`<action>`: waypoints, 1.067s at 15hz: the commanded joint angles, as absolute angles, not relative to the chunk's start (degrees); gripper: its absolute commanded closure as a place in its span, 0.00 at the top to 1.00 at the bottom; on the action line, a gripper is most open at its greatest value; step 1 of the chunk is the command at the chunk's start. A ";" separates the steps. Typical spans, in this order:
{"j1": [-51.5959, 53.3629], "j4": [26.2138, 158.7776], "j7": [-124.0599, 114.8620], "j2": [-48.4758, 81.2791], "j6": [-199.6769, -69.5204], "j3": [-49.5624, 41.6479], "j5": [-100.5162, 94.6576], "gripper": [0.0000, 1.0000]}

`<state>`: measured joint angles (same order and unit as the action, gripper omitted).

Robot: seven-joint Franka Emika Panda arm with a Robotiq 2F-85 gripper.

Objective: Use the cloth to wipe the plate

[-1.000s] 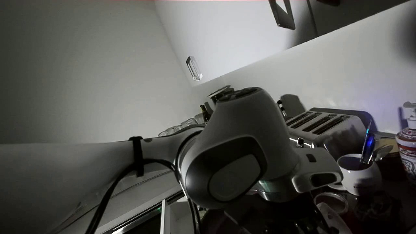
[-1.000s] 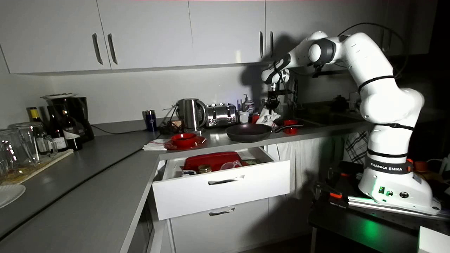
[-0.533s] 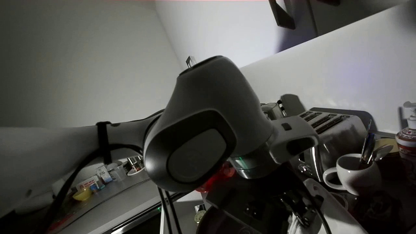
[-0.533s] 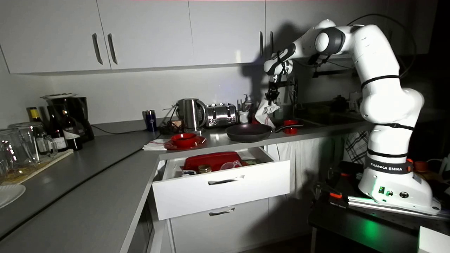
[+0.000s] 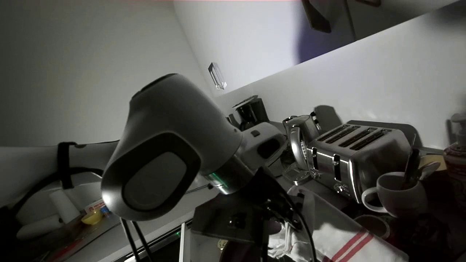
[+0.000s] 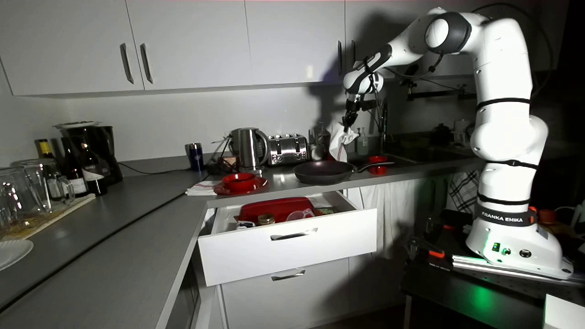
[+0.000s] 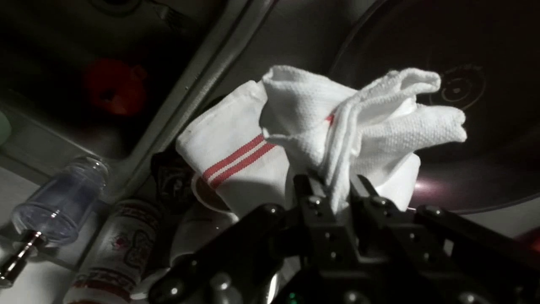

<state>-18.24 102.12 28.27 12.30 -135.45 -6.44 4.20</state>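
My gripper [image 7: 331,185] is shut on a white cloth [image 7: 303,101] with red stripes, pinching a folded part between its fingertips. In an exterior view the cloth [image 6: 338,142] hangs from the gripper [image 6: 348,124] behind the frying pan, above the counter. The cloth [image 5: 327,222] also shows in an exterior view, below the gripper. A red plate [image 6: 221,189] lies on the counter to the left of the pan, with a red bowl [image 6: 240,182] on it. A white plate [image 6: 16,253] lies at the far left. The red plate is well apart from the gripper.
A black frying pan [image 6: 322,172] stands between gripper and red plate. Behind are a toaster [image 6: 288,150], a kettle [image 6: 248,148] and a white mug [image 5: 398,198]. A drawer [image 6: 292,246] stands open below. A folded cloth [image 6: 202,188] lies by the red plate. Sink [image 7: 202,84] nearby.
The gripper has risen slightly with the cloth, which has swung left in an exterior view and come into sight below the gripper in an exterior view. The arm's elbow has risen.
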 commanded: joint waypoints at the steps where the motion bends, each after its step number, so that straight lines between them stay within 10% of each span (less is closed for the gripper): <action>1: -15.25 113.49 31.66 3.60 -140.99 -6.05 2.04 0.09; 16: -9.09 124.66 15.48 -12.14 -134.12 -5.90 -8.07 0.08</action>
